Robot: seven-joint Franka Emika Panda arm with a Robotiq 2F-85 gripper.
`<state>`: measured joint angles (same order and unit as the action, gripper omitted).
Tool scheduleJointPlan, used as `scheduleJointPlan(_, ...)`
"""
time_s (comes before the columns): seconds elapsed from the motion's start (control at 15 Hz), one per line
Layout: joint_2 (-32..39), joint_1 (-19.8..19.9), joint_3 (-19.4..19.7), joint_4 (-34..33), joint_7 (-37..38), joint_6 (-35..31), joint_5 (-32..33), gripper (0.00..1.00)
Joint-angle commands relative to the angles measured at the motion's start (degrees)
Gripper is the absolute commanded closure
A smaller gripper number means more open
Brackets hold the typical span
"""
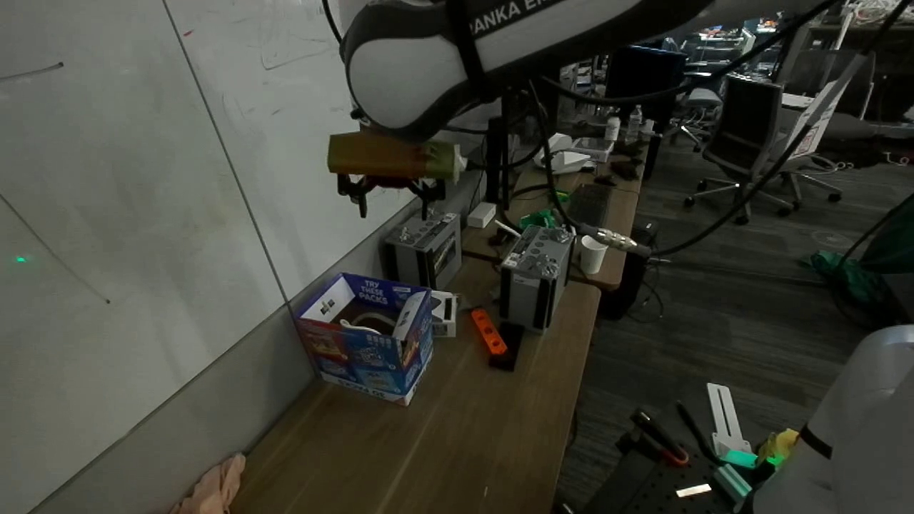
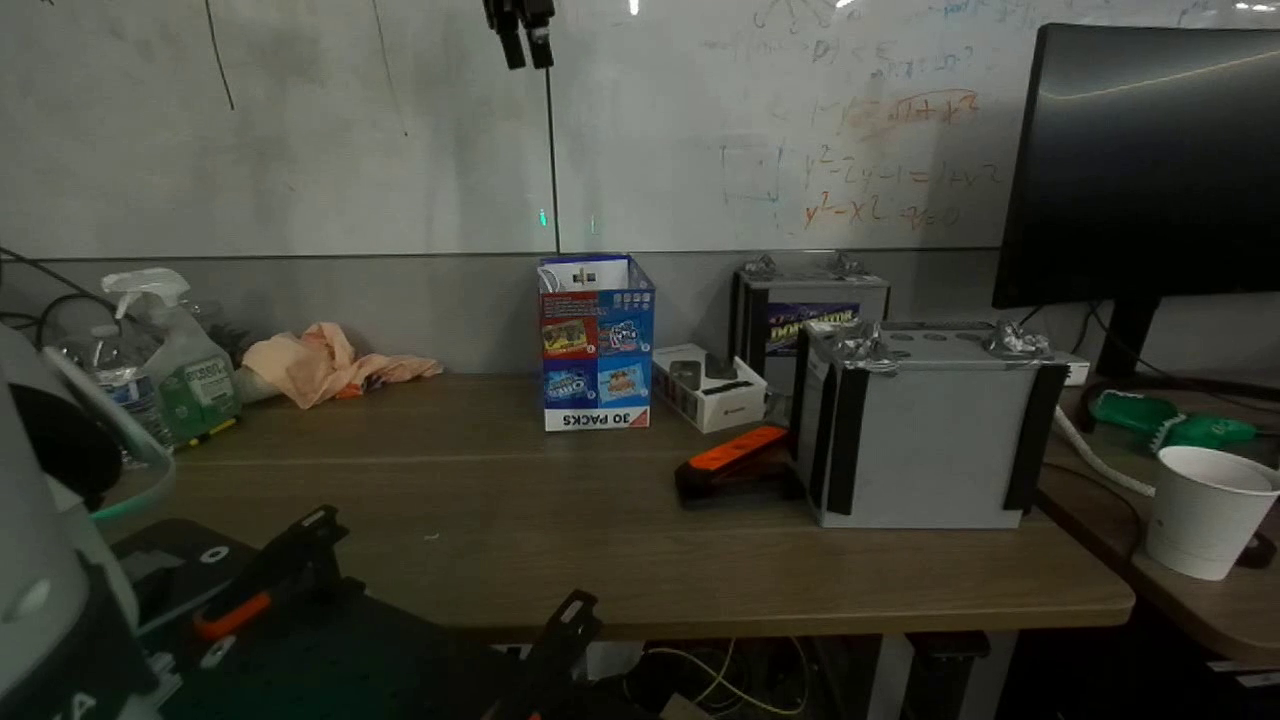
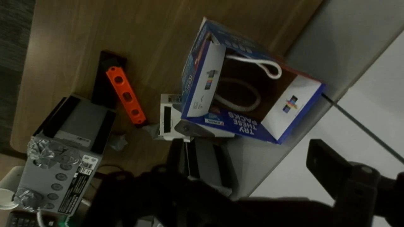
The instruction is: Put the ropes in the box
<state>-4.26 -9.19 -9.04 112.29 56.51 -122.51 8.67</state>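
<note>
I have the claw (image 1: 393, 205) raised above the counter (image 1: 457, 442); its fingers stand wide apart, with nothing gripped between them. Below it and well apart, the blue box (image 2: 597, 350) stands upright, top uncovered, just beside the wall (image 2: 470, 320). In an exterior view I read its "30 PACKS" print upside down. The white rope (image 3: 258, 99) is inside the box: on the wrist view I see a bright bend close to one side and a dimmer loop deeper in. Next to the box sits a white carton (image 2: 725, 402); whether the two touch, I cannot tell. Further along the counter lies an orange bar (image 3: 127, 104) with three holes, on or against a black object (image 3: 102, 85); I cannot determine which. Beyond these are a grey block (image 2: 930, 430) near the orange bar and a second grey block (image 2: 815, 290) set back by the wall. Crumpled foil (image 2: 1018, 342) caps the tops of both. Toward the opposite end of the counter, a peach cloth (image 2: 330, 365) lies near a spray bottle (image 2: 195, 375). On the adjoining counter (image 2: 1230, 615), a white cup (image 2: 1205, 525) stands upright near a green object (image 2: 1205, 430); a dark monitor (image 2: 1150, 170) rises behind them. Farthest out, office chairs (image 1: 742, 135) stand on the dark floor (image 1: 664, 343).
</note>
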Motion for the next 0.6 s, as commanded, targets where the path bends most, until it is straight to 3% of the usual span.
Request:
scheduleJointPlan(0.0,1.7,-0.6,-0.6,3.3,-11.3,-2.8,-6.3,0.0)
scheduleJointPlan(0.27,10.2,-3.0,-3.5,3.3,-18.3,-5.0,-6.9,0.0)
scheduleJointPlan(0.53,21.4,-6.0,-3.9,-2.5,-25.0,-3.3,-3.2,0.0)
